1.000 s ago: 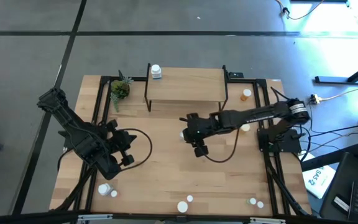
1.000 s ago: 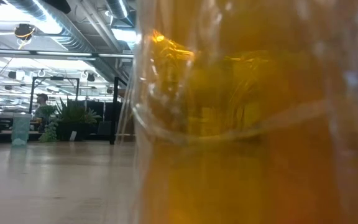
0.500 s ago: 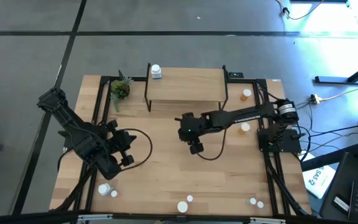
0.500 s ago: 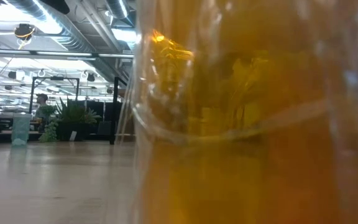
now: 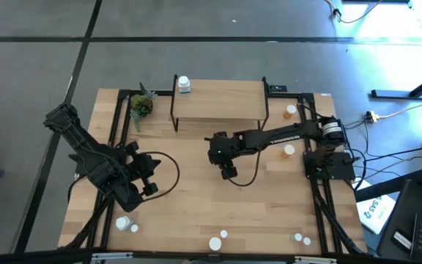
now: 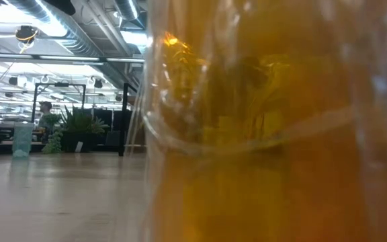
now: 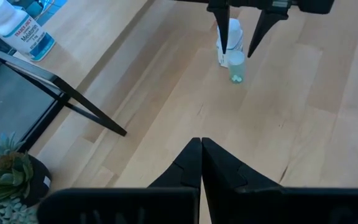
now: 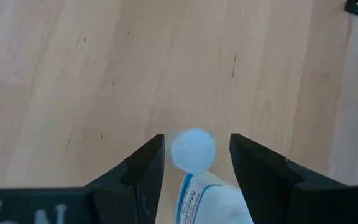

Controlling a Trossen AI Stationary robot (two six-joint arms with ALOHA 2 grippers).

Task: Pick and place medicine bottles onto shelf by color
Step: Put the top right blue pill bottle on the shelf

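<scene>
One white bottle (image 8: 194, 168) sits below the right end effector's (image 8: 194, 163) fingers.

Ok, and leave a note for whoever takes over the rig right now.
Left fingers shut, empty, parked at the table's left side.
Right fingers part open above a white bottle, mid-table in front of the shelf.
Done: one labelled bottle stands on the shelf's left end.
To do: place the bottle under the right fingers, then the near-edge bottles and the orange ones at right.
</scene>
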